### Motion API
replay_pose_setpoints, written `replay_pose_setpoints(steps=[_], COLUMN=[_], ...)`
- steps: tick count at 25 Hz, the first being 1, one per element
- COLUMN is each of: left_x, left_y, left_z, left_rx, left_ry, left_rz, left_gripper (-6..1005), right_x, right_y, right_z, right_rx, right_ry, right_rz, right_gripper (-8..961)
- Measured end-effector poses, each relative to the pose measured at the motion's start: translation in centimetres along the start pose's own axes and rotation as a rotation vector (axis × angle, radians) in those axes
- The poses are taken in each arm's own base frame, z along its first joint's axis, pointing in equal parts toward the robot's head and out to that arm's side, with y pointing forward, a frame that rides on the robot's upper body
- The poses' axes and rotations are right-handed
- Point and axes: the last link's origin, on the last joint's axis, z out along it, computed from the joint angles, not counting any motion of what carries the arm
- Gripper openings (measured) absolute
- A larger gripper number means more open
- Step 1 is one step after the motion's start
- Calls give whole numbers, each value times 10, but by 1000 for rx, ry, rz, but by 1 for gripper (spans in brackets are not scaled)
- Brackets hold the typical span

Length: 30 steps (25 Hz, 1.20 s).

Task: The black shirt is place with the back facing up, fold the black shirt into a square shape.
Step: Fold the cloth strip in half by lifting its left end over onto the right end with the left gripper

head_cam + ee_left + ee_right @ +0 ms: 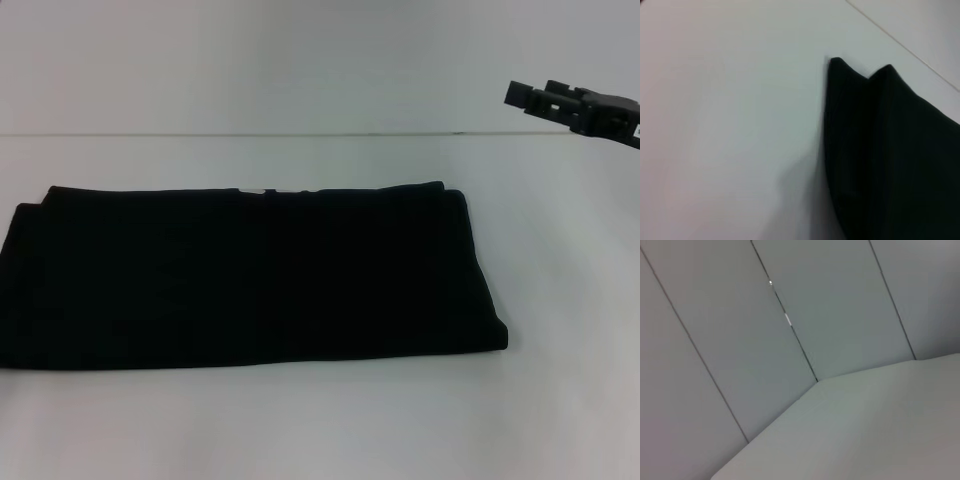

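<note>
Where laid out on the white tabletop [560, 400]: shirt [250, 275], black, plain, folded into a long flat band running across the head view, longer than deep, not square. Left end cut off by the frame edge; right end stopping short of the tabletop's right part. Far edge showing two stacked layers, slightly offset, with a small pale tag-like spot at its middle. Near edge straight, right near corner a little lifted and rounded.

Left wrist view: two pointed fabric corners [880, 72] of the shirt side by side, layers overlapping, lying flat on bare tabletop [730, 125]; faint shadow beside the cloth.

Right end effector [522, 98]: raised at the upper right of the head view, well apart from the shirt, over the far right of the tabletop, holding nothing. Fingers spread.

Left end effector: not seen in any view.

Right wrist view: grey panelled wall [790, 315] with thin seams, meeting the tabletop's far edge [865, 372].
</note>
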Motion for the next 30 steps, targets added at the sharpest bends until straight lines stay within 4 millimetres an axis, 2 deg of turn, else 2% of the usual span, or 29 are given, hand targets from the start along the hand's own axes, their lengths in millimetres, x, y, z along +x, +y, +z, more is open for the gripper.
replay_pose_setpoints(steps=[2,4,5,6,8,9,10,13,15,16,17,18,20,22,25,27,30], left_x=[5,17,25,27,37,39,43,40,30,23,23,8,-18,-34,-71,-89,-104], left_y=[12,40,63,69,114,126,148,204,238,251,251,273,290,295,296,294,293], left_z=[2,8,13,14,27,33,43,76,102,113,113,131,149,159,177,182,179], left_rx=[-50,-163,-261,-291,-470,-508,-571,-677,-716,-728,-728,-748,-777,-793,-806,-810,-855], left_ry=[-14,-34,-48,-51,-78,-87,-106,-171,-191,-196,-196,-185,-178,-163,-133,-104,-63], left_rz=[24,70,103,112,168,182,208,262,285,295,295,307,307,300,255,237,243], left_gripper=[44,44,44,44,44,44,44,45,45,45,45,45,45,45,44,42,57], right_x=[0,0,0,0,-2,-3,-5,-9,-10,-11,-12,-12,-13,-13,-13,-13,-11], right_y=[-2,-4,-6,-7,-11,-14,-16,-23,-27,-29,-30,-31,-33,-34,-34,-34,-33], right_z=[-2,-6,-8,-10,-15,-18,-21,-33,-40,-44,-47,-49,-53,-56,-59,-59,-59], right_rx=[7,16,21,27,44,54,61,79,89,94,98,100,99,101,101,97,90], right_ry=[-1,-2,-5,-9,-23,-29,-32,-35,-36,-36,-35,-35,-33,-30,-26,-19,-11], right_rz=[-1,-5,-8,-11,-17,-20,-22,-28,-28,-30,-30,-32,-34,-37,-42,-45,-45], right_gripper=[927,927,927,927,927,927,927,926,926,926,926,926,926,926,927,927,927])
